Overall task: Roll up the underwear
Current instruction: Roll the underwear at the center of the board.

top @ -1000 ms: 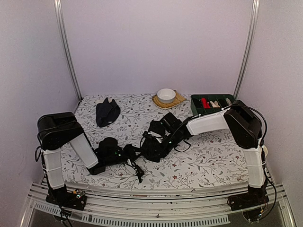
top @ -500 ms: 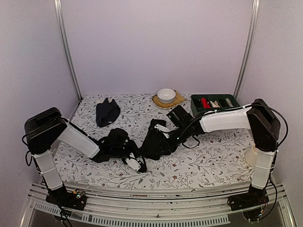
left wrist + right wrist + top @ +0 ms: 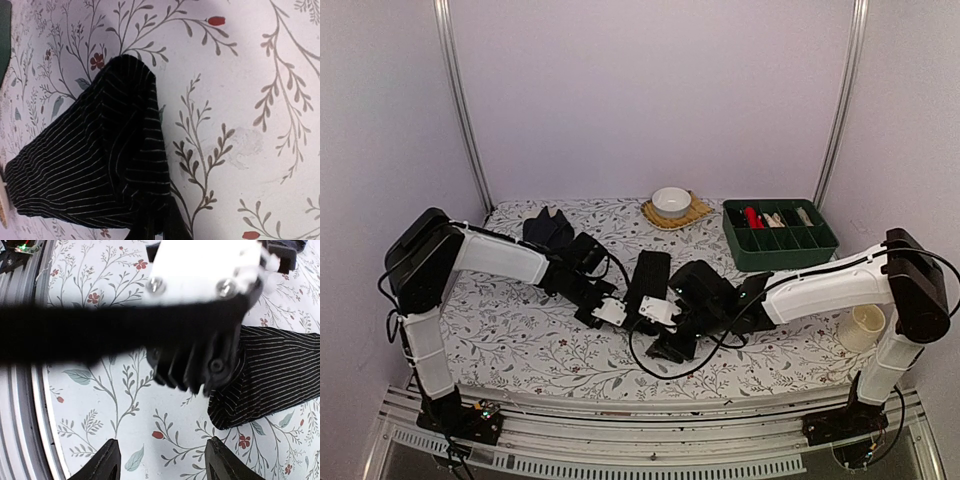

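The striped black underwear (image 3: 100,165) lies folded at the middle of the table (image 3: 520,330), one edge pinched by the pressed-together left end effector (image 3: 157,229). The right end effector (image 3: 162,465) is held spread just beside it, gripping nothing. A second black garment (image 3: 542,230) lies farther back on the left.

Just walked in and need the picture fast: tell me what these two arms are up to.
They are working on rolling underwear. The left gripper is shut on an edge of the striped underwear, which lies folded near the centre. The right gripper hangs open close beside it, holding nothing. The second underwear lies apart at the far left.
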### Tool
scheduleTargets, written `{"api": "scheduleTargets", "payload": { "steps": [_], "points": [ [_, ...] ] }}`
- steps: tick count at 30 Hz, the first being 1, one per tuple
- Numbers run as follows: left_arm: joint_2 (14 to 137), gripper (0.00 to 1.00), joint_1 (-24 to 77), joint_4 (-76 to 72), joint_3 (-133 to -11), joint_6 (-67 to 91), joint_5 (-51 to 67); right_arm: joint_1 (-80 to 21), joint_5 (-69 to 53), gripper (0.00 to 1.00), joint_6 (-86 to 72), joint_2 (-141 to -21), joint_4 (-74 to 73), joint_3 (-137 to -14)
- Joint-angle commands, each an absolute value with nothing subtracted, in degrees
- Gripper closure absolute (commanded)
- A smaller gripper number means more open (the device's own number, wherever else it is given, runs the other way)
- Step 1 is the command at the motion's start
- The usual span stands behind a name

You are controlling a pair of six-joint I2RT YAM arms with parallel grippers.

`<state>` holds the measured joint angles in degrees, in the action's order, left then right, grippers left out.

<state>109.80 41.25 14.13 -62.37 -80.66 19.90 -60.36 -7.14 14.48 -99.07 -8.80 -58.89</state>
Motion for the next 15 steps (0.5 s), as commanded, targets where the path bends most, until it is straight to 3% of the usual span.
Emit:
{"api": "scheduleTargets", "payload": {
  "steps": [1, 10, 15],
  "points": [
    [113.8, 1.00, 39.0, 30.8, -66.2, -76.1, 27.2, -61.0, 1.1, 0.41, 17.2, -96.4, -1.3, -55.0],
    [122.7, 1.00, 36.0, 47.7, -80.1, -74.0, 32.7, -66.4, 11.8, 0.41, 23.2, -95.9, 6.8, -50.0],
    [126.0, 1.00, 34.6, 52.3, -85.7, -73.2, 34.5, -70.9, 16.7, 0.41, 28.8, -102.1, 7.4, -52.9]
  ]
}}
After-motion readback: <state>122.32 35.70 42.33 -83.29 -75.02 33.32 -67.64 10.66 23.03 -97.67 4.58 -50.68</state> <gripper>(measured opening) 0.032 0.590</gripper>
